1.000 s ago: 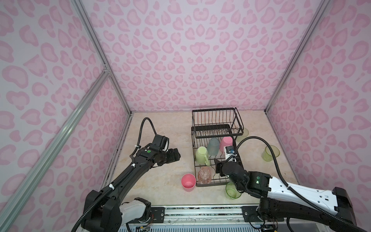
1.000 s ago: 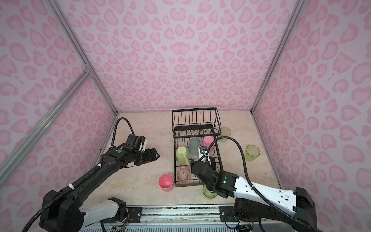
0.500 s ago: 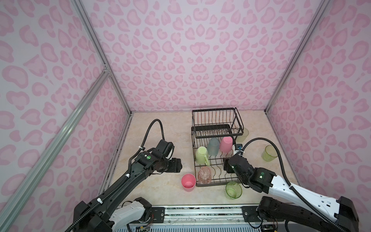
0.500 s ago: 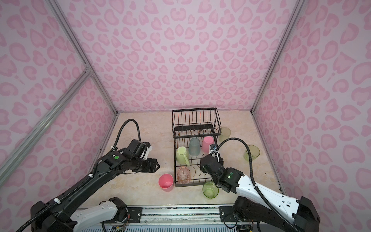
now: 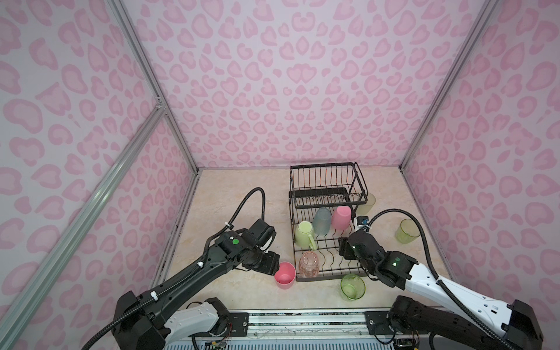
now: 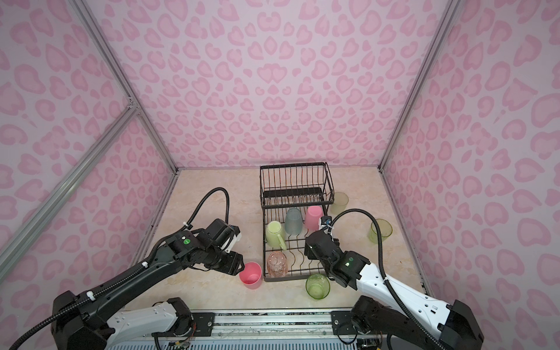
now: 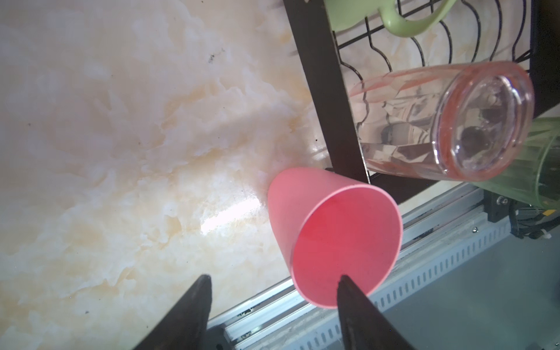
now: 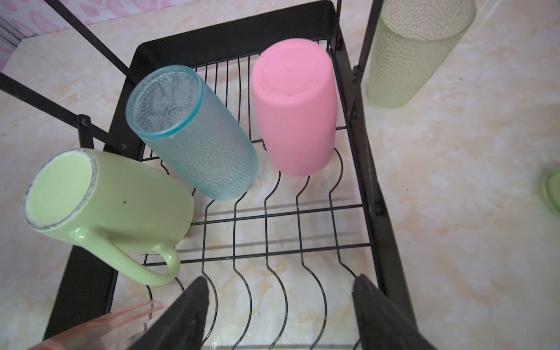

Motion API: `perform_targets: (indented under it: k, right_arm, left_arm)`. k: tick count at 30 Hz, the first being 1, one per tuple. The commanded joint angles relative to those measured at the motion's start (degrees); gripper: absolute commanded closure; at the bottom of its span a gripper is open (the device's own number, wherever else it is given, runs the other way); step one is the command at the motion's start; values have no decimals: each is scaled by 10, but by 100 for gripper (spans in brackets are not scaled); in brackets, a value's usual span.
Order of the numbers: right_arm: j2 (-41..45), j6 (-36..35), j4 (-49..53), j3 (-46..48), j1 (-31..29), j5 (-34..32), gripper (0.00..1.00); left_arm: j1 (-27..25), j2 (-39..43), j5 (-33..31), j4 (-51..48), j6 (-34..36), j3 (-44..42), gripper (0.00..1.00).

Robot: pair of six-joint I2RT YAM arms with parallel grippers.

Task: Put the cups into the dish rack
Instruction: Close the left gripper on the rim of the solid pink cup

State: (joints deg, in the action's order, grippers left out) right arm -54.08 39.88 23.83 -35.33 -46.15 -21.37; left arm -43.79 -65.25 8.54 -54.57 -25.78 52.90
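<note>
Nearest me, my left pincer (image 7: 274, 278) is spread across the near wall of the loose pink tumbler (image 7: 333, 242). One finger is over its mouth and the other outside, with nothing pinched yet. That tumbler stands mouth-up on the marble tabletop (image 5: 242, 197), just beside the front corner of the dish rack (image 7: 321, 75); I cannot tell whether they touch. The near green glass (image 5: 352, 286) also stands on the table, just outside the rack's front rail. My right pincer (image 8: 280, 285) hangs spread and empty over the lower tray's wavy slots.

In that tray, the clear pink glass (image 5: 309, 264) sits bottom-up in the near corner. Farther back, in a row, are the pale-green mug (image 5: 304, 234), the frosted teal tumbler (image 5: 322, 221) and the second pink tumbler (image 5: 341, 217), all bottom-up and leaning.

So four cups are loaded, which I judge to be about halfway. Four remain on the table: the loose pink tumbler, the near green glass, the far green glass (image 5: 407, 231) well off to the rack's right, and the frosted pale tumbler (image 5: 368, 203) just beside the raised basket (image 5: 321, 165), which holds nothing.
</note>
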Motion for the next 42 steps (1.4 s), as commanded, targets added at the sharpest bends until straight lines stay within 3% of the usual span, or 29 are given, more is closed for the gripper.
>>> perform_targets:
  k: [1,5,12,21,37,42]
  right_arm:
    - [0,-5,1,-1,4,2,26]
    - [-2,-5,-7,0,5,6,26]
    - [-20,-6,-14,1,5,6,28]
    - [-23,-10,-19,4,5,3,29]
    - [-26,-18,-15,-2,5,-3,29]
    - [-25,-24,-14,-5,6,-1,26]
  left_arm:
    - [-14,-13,-10,14,-9,-2,34]
    - [-38,-35,-28,26,-24,-9,39]
    - [-70,-65,-68,51,-68,-5,59]
    - [-78,-87,-95,62,-76,-9,77]
    - [-77,-87,-148,36,-43,3,97]
    - [-61,-60,-171,13,-17,18,97]
